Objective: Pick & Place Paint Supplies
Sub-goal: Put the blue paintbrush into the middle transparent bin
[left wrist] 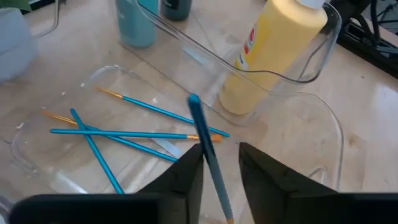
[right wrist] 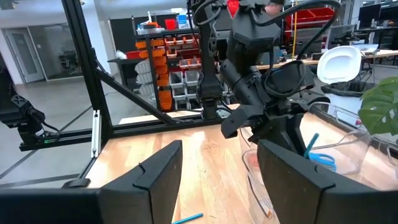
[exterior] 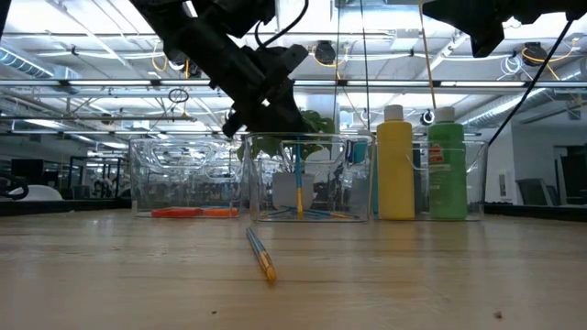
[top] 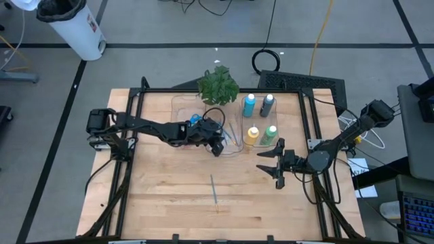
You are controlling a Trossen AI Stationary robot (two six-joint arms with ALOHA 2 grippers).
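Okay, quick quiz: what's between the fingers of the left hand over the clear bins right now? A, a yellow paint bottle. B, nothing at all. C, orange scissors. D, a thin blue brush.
D: the left wrist view shows a thin blue brush standing between the fingers of the left hand, above the bin where other blue brushes already lie.

A pale wooden table (top: pixel 169 196) with a dark metal frame along its sides carried everything. Three clear plastic bins sat in a row near its far edge: the left bin (exterior: pixel 188 188) held something orange, the middle bin (top: pixel 227 139) held thin blue brushes, and the right bin (top: pixel 261 122) held four paint bottles. One blue brush (top: pixel 213 188) lay alone on the bare wood, nearer the front edge.
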